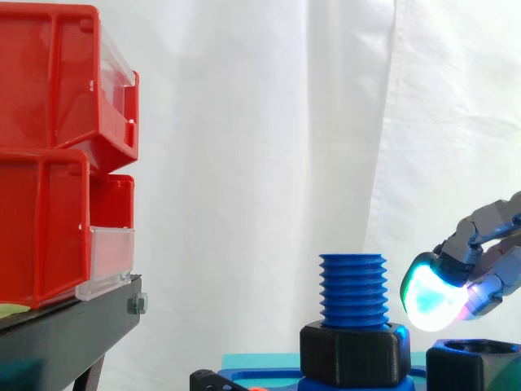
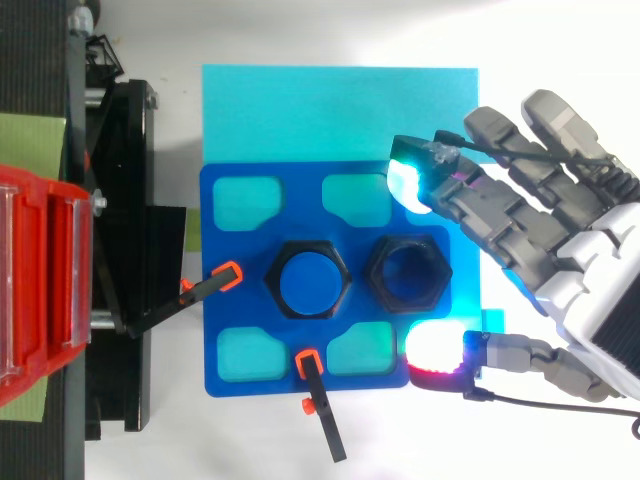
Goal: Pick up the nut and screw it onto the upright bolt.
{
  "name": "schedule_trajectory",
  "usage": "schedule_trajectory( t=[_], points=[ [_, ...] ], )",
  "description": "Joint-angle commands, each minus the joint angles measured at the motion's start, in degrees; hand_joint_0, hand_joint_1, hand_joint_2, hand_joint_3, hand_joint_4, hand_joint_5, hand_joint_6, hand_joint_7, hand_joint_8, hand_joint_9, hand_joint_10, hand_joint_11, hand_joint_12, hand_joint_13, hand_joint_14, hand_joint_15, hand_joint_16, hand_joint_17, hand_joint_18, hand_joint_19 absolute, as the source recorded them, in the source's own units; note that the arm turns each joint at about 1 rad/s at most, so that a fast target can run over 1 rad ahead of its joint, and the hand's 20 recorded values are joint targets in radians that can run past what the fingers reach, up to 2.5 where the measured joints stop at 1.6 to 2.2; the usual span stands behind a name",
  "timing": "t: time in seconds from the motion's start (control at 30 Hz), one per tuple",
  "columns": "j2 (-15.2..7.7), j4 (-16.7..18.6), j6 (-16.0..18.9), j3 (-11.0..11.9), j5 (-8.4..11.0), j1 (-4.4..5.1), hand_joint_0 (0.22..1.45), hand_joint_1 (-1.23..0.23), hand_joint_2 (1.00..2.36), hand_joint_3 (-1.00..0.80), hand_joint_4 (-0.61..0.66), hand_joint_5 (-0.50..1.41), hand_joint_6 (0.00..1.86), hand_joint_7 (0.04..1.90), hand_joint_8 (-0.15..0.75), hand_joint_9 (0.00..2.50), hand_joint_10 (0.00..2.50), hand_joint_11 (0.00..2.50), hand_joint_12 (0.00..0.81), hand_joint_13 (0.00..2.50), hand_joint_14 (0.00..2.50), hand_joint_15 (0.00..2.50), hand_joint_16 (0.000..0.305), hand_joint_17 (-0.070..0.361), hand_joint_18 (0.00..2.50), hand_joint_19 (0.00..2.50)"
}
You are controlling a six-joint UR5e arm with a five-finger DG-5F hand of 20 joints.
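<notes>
A blue threaded bolt (image 1: 352,289) stands upright on the blue fixture plate (image 2: 230,340), with a black hex nut (image 1: 354,352) seated around its base. From above, the bolt (image 2: 306,281) shows as a blue disc inside that black hex. A second black nut (image 2: 408,273) lies loose on the plate just right of the bolt, and its top edge also shows in the side view (image 1: 474,358). My hand (image 2: 590,270) reaches in from the right and is open. A cyan-glowing fingertip (image 2: 408,182) is beyond the loose nut and a red-glowing thumb tip (image 2: 436,348) is on its near side. Neither touches the nut.
Red bins (image 1: 57,155) stack on a black stand (image 1: 73,326) at the left. The fixture plate rests on a cyan mat (image 2: 340,105). Two black clamps with orange tips (image 2: 225,277) (image 2: 310,362) hold the plate at its left and front edges.
</notes>
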Motion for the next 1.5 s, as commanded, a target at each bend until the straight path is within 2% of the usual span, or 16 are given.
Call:
schedule_trajectory(
  t=[0.0, 0.57, 0.8, 1.0, 1.3, 1.47],
  points=[
    [-0.02, 0.07, 0.04, 0.02, 0.02, -0.07, 0.34, -0.61, 1.0, -0.5, 0.25, -0.24, 0.5, 0.74, 0.305, 0.33, 0.0, 0.0, 0.426, 0.36, 0.0, 0.0, 0.055, 0.124, 0.11, 0.0],
    [-0.11, 0.07, -0.05, 0.02, 0.02, -0.07, 0.39, -0.66, 1.0, -0.5, 0.28, -0.22, 0.5, 0.87, 0.288, 0.35, 0.0, 0.0, 0.396, 0.38, 0.0, 0.0, 0.049, 0.11, 0.14, 0.0],
    [-0.11, -0.81, -0.05, -0.07, -0.15, -0.07, 0.41, -0.67, 1.0, -0.5, 0.31, -0.2, 0.5, 0.98, 0.286, 0.37, 0.0, 0.0, 0.383, 0.4, 0.0, 0.0, 0.047, 0.105, 0.19, 0.0],
    [-0.11, -0.99, -0.05, 0.02, -0.24, -0.07, 0.5, -0.71, 1.0, -0.5, 0.28, -0.18, 0.5, 1.08, 0.255, 0.38, 0.0, 0.0, 0.343, 0.41, 0.0, 0.0, 0.039, 0.087, 0.16, 0.0],
    [-0.11, -1.16, -0.14, 0.02, -0.24, -0.07, 0.51, -0.7, 1.0, -0.5, 0.27, -0.16, 0.5, 1.21, 0.256, 0.4, 0.0, 0.0, 0.337, 0.43, 0.0, 0.0, 0.038, 0.085, 0.2, 0.0],
    [-0.11, -1.6, -0.14, 0.02, -0.33, -0.07, 0.51, -0.7, 1.0, -0.5, 0.27, -0.16, 0.54, 1.18, 0.264, 0.42, 0.0, 0.0, 0.336, 0.45, 0.0, 0.0, 0.037, 0.084, 0.22, 0.0]
  ],
)
